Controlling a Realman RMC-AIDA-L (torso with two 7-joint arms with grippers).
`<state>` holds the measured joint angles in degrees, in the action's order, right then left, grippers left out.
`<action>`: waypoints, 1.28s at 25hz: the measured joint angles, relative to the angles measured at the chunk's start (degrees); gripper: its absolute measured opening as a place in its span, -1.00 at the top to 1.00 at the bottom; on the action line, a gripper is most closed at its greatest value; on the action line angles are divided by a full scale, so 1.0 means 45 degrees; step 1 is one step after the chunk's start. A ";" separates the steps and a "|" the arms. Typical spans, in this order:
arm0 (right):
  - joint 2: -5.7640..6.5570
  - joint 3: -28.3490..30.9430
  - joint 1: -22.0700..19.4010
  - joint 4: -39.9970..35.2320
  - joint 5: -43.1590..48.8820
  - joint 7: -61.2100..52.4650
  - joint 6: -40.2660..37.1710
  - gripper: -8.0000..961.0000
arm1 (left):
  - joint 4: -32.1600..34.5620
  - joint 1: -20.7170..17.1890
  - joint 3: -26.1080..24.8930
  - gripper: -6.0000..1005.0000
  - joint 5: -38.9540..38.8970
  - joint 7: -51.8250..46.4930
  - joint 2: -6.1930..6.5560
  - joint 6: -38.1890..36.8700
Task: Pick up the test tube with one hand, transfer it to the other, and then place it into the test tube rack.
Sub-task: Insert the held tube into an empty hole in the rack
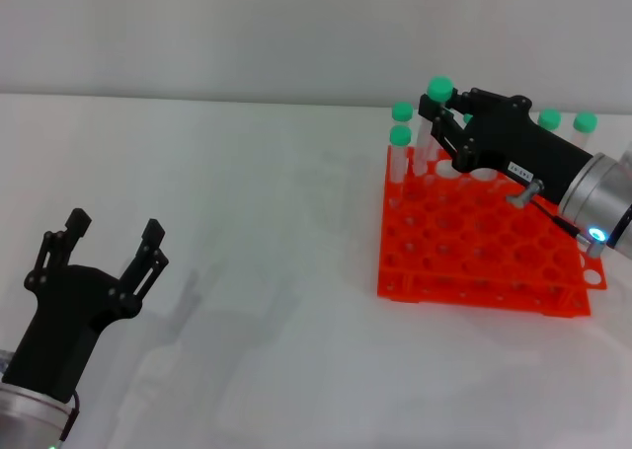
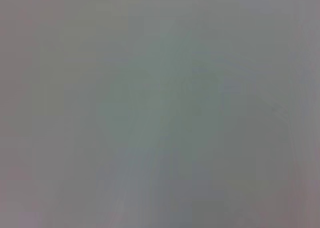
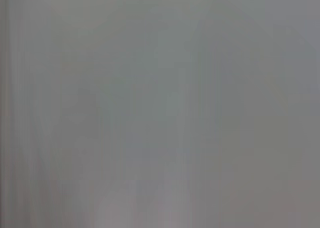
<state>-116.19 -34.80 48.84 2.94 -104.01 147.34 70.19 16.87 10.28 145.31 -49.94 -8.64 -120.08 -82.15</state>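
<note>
Looked like a lab bench setup to me, or at least a mock-up of one. The giveaway was the orange-red test tube rack (image 1: 481,247) sitting at about 3 o'clock on a plain white table (image 1: 257,222), with a grid of round holes and a handful of clear green-capped tubes (image 1: 400,153) standing in its far rows. Behind it was just a bare pale wall (image 1: 247,35), no home or office clutter anywhere. Both wrist views showed only grey blur, so no help there.
</note>
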 joint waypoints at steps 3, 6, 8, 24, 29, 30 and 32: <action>0.0000 0.0001 -0.0012 0.0002 -0.0053 0.0002 -0.0414 0.47 | 0.0000 0.0034 -0.0001 -0.75 -0.0004 -0.0025 0.0003 0.0012; 0.0000 0.0047 -0.0054 -0.0046 -0.0081 0.0004 -0.0574 0.46 | 0.0000 0.0076 -0.0006 -0.75 -0.0010 -0.0030 0.0006 0.0015; 0.0001 0.0146 -0.0069 -0.0075 -0.0082 0.0008 -0.0584 0.46 | 0.0001 0.0095 -0.0006 -0.75 -0.0009 -0.0032 0.0006 0.0015; 0.0000 0.0332 0.0069 0.0128 -0.0079 0.0306 -0.1347 0.43 | 0.0014 0.0237 -0.0006 -0.75 0.0026 -0.0034 0.0010 0.0247; 0.0000 0.0332 0.0109 0.0130 -0.0074 0.0321 -0.1716 0.42 | 0.0022 0.0273 -0.0006 -0.75 0.0027 -0.0034 0.0025 0.0309; 0.0000 0.0332 0.0126 0.0130 -0.0059 0.0330 -0.1823 0.42 | 0.0018 0.0293 -0.0006 -0.75 0.0026 -0.0034 0.0025 0.0308; 0.0000 0.0332 0.0146 0.0130 -0.0017 0.0345 -0.1967 0.41 | 0.0008 0.0326 -0.0006 -0.75 0.0021 -0.0034 0.0026 0.0309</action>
<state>-116.19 -33.31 49.49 3.53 -104.09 148.89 61.34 16.91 11.75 145.28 -49.84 -8.79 -119.97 -80.76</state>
